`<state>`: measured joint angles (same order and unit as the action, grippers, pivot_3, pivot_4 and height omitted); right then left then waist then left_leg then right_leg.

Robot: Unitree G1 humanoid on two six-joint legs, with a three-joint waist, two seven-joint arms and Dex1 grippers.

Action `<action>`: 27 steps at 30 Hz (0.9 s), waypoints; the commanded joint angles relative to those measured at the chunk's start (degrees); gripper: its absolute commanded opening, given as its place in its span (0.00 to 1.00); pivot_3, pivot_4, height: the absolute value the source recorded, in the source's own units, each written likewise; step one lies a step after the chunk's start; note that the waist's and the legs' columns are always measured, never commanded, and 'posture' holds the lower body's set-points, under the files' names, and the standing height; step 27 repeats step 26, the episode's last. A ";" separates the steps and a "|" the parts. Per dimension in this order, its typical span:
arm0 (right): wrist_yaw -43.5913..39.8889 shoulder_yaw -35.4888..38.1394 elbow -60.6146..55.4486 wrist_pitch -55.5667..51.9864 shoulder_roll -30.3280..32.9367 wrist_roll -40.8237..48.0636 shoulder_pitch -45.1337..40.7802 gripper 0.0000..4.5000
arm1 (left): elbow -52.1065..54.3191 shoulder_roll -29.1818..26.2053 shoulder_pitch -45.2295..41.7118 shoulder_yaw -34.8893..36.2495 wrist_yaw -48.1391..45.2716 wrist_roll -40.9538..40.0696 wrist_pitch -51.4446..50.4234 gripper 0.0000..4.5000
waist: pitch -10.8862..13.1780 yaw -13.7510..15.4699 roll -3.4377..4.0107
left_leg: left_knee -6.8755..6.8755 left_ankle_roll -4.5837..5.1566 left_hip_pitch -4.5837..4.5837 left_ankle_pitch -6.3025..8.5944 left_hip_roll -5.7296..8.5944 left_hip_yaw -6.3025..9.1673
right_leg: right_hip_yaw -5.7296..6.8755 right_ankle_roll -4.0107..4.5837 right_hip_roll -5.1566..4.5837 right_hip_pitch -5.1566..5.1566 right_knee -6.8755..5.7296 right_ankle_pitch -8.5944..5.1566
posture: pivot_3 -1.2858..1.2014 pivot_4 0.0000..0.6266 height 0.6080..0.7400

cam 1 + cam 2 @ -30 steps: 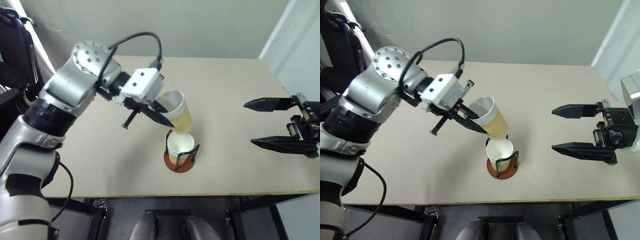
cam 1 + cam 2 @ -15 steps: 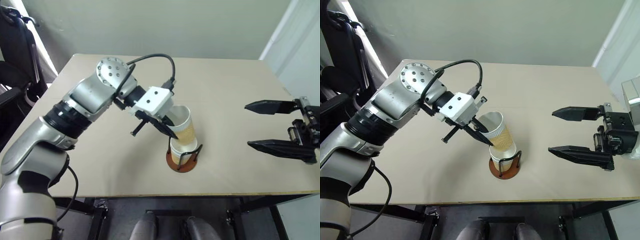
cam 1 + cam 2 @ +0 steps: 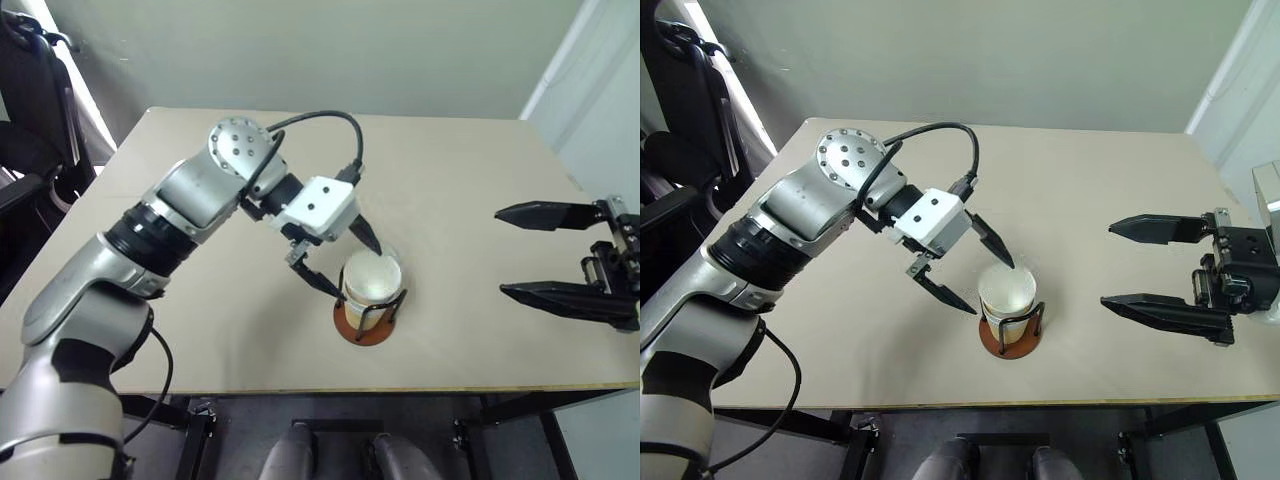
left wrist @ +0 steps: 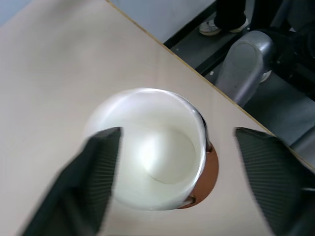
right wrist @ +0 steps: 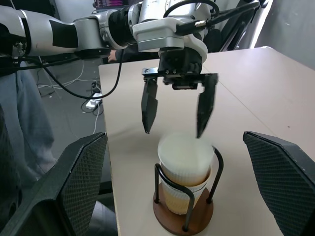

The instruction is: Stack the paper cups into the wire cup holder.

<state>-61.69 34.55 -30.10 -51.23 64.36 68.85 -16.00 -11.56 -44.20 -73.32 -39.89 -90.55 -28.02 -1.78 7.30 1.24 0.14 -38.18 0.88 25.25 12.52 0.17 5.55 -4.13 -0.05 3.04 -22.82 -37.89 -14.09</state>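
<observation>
The wire cup holder (image 3: 365, 326) stands on its reddish-brown disc near the table's front edge, in the middle. The paper cups (image 3: 372, 281) sit nested upright inside its black wire loops; the top cup's white inside faces up (image 4: 152, 157). My left gripper (image 3: 357, 271) is open just above the top cup's rim, one finger (image 4: 93, 182) on either side and clear of it. In the right wrist view the left gripper (image 5: 174, 132) hangs open over the cups (image 5: 186, 162). My right gripper (image 3: 500, 251) is open and empty, well to the right of the holder.
The tan table (image 3: 200, 330) reaches back to a grey wall; its front edge runs close in front of the holder. A black chair (image 3: 30, 90) stands beyond the table's left side. A person's leg (image 5: 24, 132) shows past the table's end.
My left gripper carried the tilted cup down onto the cup in the holder, then opened and let go. The cup now sits nested and upright. The right gripper stayed put.
</observation>
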 commanded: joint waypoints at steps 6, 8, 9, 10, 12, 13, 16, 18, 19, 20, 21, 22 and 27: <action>-3.02 -6.04 3.43 4.06 1.00 -3.19 -4.77 1.00 | -6.31 -0.27 0.56 19.01 3.97 -1.30 -10.65 0.99 | 0.00 -0.06 0.00 | -0.03 0.01 0.00 0.00 0.00 -0.02 | -0.06 -0.07 0.00 -0.02 -0.01 0.03 | 0.52 0.24 1.00; -5.25 -6.44 4.37 4.83 1.33 -4.84 -3.72 1.00 | -4.81 -5.89 5.91 24.43 3.44 -2.93 -15.48 0.99 | -0.04 -0.41 0.08 | 0.01 0.02 0.00 0.01 0.00 -0.03 | -0.07 -0.07 0.00 -0.04 0.00 0.03 | 0.52 0.24 1.00; -6.77 -6.15 5.14 5.13 1.64 -5.87 -2.52 1.00 | -2.99 -9.60 10.42 27.62 2.23 -4.66 -18.06 0.99 | -0.12 -0.85 0.24 | 0.06 0.02 -0.05 0.01 0.01 -0.09 | -0.17 -0.09 0.01 -0.05 0.00 0.02 | 0.52 0.24 1.00; -8.15 -5.79 6.08 5.38 2.03 -7.00 -1.29 1.00 | -1.28 -12.38 14.71 31.24 1.79 -6.63 -20.00 0.99 | -0.18 -1.20 0.33 | 0.13 -0.02 -0.17 -0.01 0.01 -0.17 | -0.35 -0.14 0.02 -0.06 0.01 -0.02 | 0.52 0.24 1.00; -11.46 -4.59 9.08 6.76 3.30 -10.71 2.18 1.00 | 1.81 -17.66 23.11 39.78 3.57 -12.37 -28.34 0.99 | -0.17 -1.48 0.34 | 0.22 -0.09 -0.27 -0.05 0.02 -0.31 | -0.47 -0.33 0.07 -0.05 -0.02 -0.21 | 0.52 0.24 1.00; -12.87 -3.92 10.86 7.36 3.95 -12.43 3.82 1.00 | 3.72 -20.08 28.25 44.22 3.38 -14.60 -31.04 0.99 | -0.14 -1.44 0.28 | 0.21 -0.14 -0.24 -0.07 0.00 -0.31 | -0.48 -0.34 0.07 -0.09 -0.03 -0.25 | 0.52 0.24 1.00; -16.90 -2.74 15.96 9.82 5.70 -17.24 7.38 1.00 | 6.27 -23.00 40.22 54.53 5.79 -17.02 -35.07 0.99 | -0.11 -0.84 0.23 | 0.12 -0.39 -0.10 -0.19 0.01 -0.33 | -0.51 -0.26 0.01 -0.15 0.01 -0.33 | 0.52 0.24 1.00; -18.64 -2.94 19.29 11.38 6.46 -19.40 7.61 1.00 | 7.28 -23.49 47.03 58.48 6.58 -15.79 -34.67 0.99 | -0.12 -0.31 0.26 | 0.06 0.09 -0.12 0.10 0.08 -0.31 | -0.52 -0.16 -0.08 -0.03 0.03 -0.39 | 0.52 0.24 1.00; -19.26 -3.26 20.46 11.99 6.65 -20.09 7.33 1.00 | 8.15 -23.44 48.79 59.51 6.81 -15.86 -34.81 0.99 | -0.13 -0.13 0.27 | 0.06 0.28 -0.19 0.22 0.12 -0.32 | -0.52 -0.11 -0.11 0.02 0.03 -0.41 | 0.52 0.24 1.00; -19.83 -4.07 22.18 12.95 7.04 -21.29 6.71 1.00 | 8.52 -22.95 50.44 60.57 7.98 -15.62 -34.96 0.99 | -0.13 0.03 0.27 | 0.05 0.32 -0.29 0.25 0.15 -0.31 | -0.52 -0.10 -0.15 0.14 -0.01 -0.42 | 0.52 0.24 1.00; -20.27 -4.88 23.70 13.67 7.44 -22.29 5.97 1.00 | 8.94 -22.63 52.32 61.52 8.49 -15.23 -34.72 0.99 | -0.13 0.11 0.27 | 0.06 0.33 -0.31 0.27 0.17 -0.30 | -0.51 -0.02 -0.15 0.15 -0.03 -0.39 | 0.52 0.24 1.00; -20.62 -5.71 24.97 14.12 7.74 -23.00 5.01 1.00 | 9.38 -22.39 54.01 62.56 8.74 -15.31 -34.81 0.99 | -0.13 0.08 0.27 | 0.07 0.31 -0.33 0.26 0.18 -0.29 | -0.51 0.08 -0.15 0.15 -0.04 -0.32 | 0.52 0.24 1.00; -21.97 -8.90 27.66 14.63 8.00 -24.24 1.29 1.00 | 10.04 -21.77 55.66 63.88 10.40 -15.84 -35.25 0.99 | -0.12 -0.17 0.25 | 0.08 0.14 -0.47 0.04 0.16 -0.29 | -0.51 0.44 -0.13 0.15 -0.07 -0.13 | 0.52 0.24 1.00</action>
